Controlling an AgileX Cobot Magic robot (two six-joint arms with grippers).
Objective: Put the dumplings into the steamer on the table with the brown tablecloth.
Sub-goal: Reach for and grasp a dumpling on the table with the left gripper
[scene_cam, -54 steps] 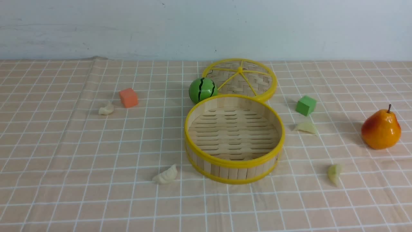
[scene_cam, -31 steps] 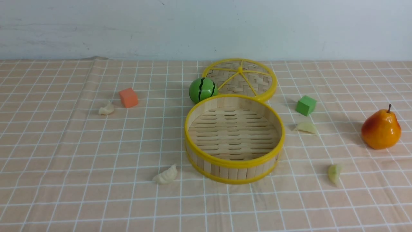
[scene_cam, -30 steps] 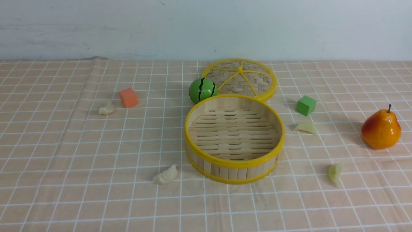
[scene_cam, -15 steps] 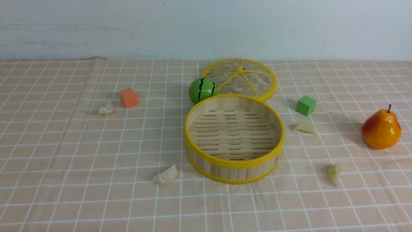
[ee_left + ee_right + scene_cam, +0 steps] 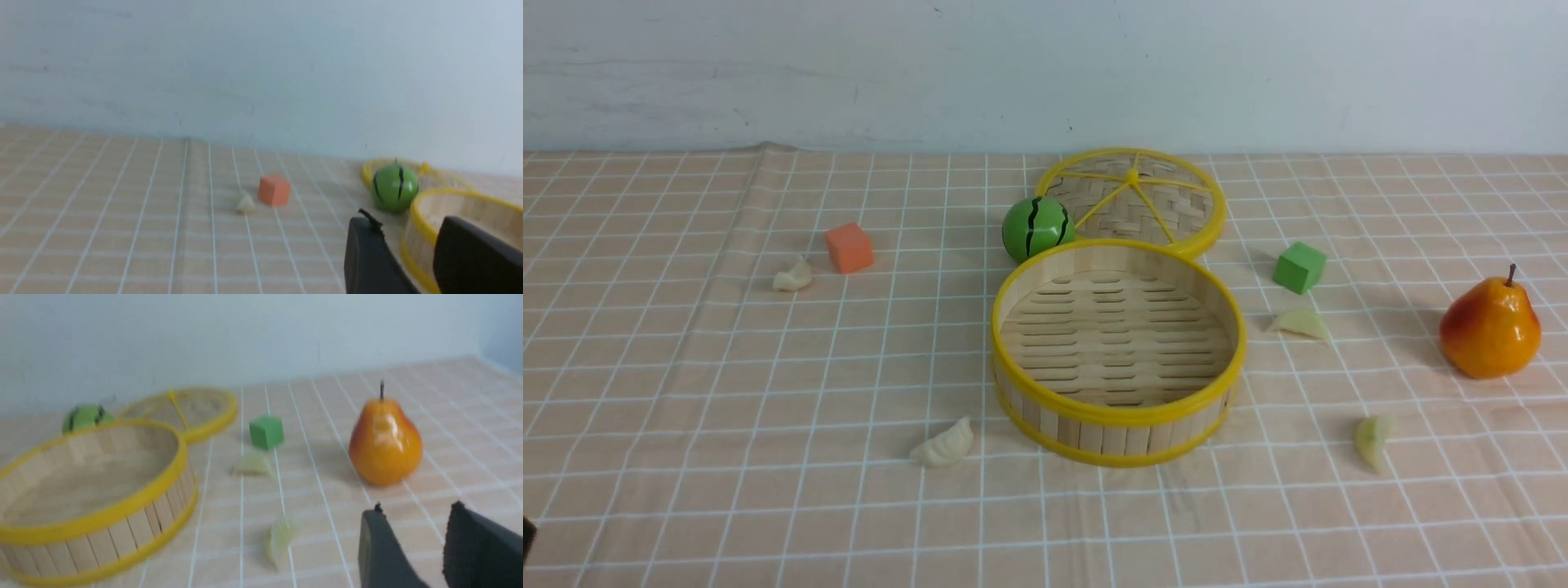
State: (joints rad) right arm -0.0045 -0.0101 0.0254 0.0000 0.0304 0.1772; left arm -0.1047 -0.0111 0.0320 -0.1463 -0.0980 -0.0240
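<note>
"Largest first?"

"Brown tablecloth (image 5: 768, 506), spread wide. On top, near the middle, the steamer (image 5: 1115, 416), upright, with no dumpling inside. Just behind, the woven lid (image 5: 1184, 184)."

"And the tools?"

"Left gripper (image 5: 408, 222): fingers parted, nothing between. Right gripper (image 5: 417, 508): likewise parted and unladen."

"Smaller things?"

"Off to the right, the pear (image 5: 1490, 331). Then the striped green ball (image 5: 1037, 229), by the steamer's back left. Smaller again, the orange cube (image 5: 849, 248) and green cube (image 5: 1298, 268)."

"Smallest?"

"Dumplings, all four on the cloth. Near cream dumpling (image 5: 945, 443) just beside the steamer's front left; far cream dumpling (image 5: 793, 276) by the orange cube. Far green dumpling (image 5: 1300, 324) just in front of the green cube, near green dumpling (image 5: 1372, 441) nearer the robot, on the right."

"Best first reach?"

"Probably to the near cream dumpling, with the left gripper, likely the nearer of the two. From there, forward and to the right. Long axis slanting from near left to far right, so better to close across that slant than along it."
</note>
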